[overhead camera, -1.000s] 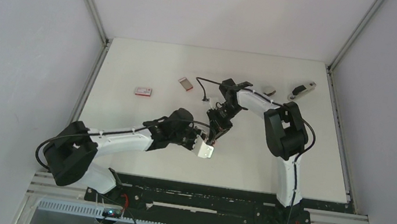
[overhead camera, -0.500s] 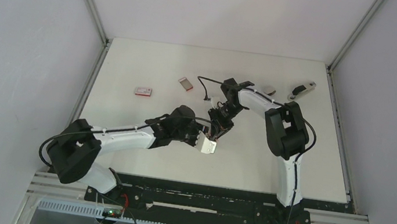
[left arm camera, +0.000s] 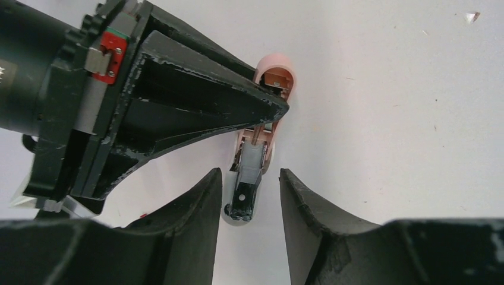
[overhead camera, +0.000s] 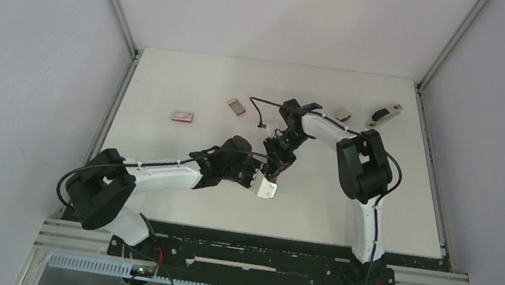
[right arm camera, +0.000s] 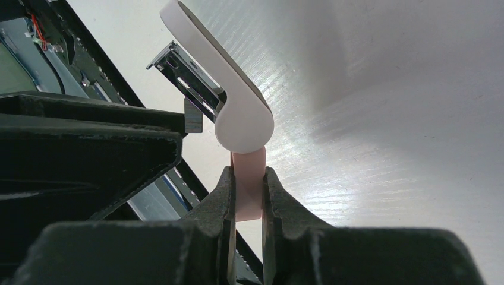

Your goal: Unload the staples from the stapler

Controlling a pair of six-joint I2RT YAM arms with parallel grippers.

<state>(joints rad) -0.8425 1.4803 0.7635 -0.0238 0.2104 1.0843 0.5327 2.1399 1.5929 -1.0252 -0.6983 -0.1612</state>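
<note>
My right gripper (right arm camera: 246, 196) is shut on the pink base of the stapler (right arm camera: 246, 178), holding it up above the table. Its pale top cover (right arm camera: 220, 83) is swung open, and the metal magazine (right arm camera: 184, 71) sticks out beside it. In the left wrist view, the stapler (left arm camera: 261, 133) points toward my left gripper (left arm camera: 249, 175), which is open with a finger on either side of the magazine's dark end (left arm camera: 245, 199), not touching it. In the top view, both grippers meet mid-table (overhead camera: 276, 167). I cannot make out any staples.
Two small red-and-white boxes (overhead camera: 182, 115) (overhead camera: 237, 106) lie at the back left. A small grey object (overhead camera: 343, 115) and a black-and-grey one (overhead camera: 383, 115) lie at the back right. A tiny pale fleck (left arm camera: 471, 16) lies on the table.
My left arm has shifted slightly forward and right, its open fingers around the stapler's magazine end. My right gripper has held the stapler almost still.
</note>
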